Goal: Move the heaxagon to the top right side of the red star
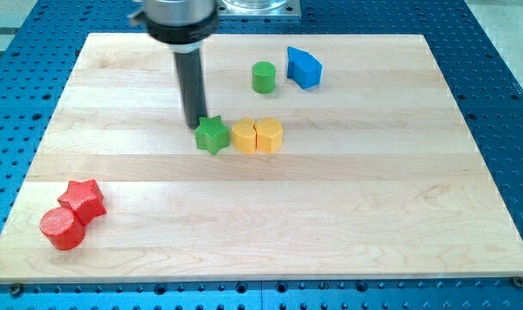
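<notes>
My tip (195,127) rests on the board at the upper left edge of a green star (213,136), touching it or nearly so. A yellow block, with a notch in its top, sits right against the star's right side. A second yellow block (269,135), the hexagon, touches the notched block's right side. The three form a row near the board's middle. The red star (84,199) lies far off at the view's lower left, with a red cylinder (61,228) touching its lower left side.
A green cylinder (263,77) and a blue wedge-like block (303,67) stand near the view's top, right of the rod. The wooden board (347,224) lies on a blue perforated table.
</notes>
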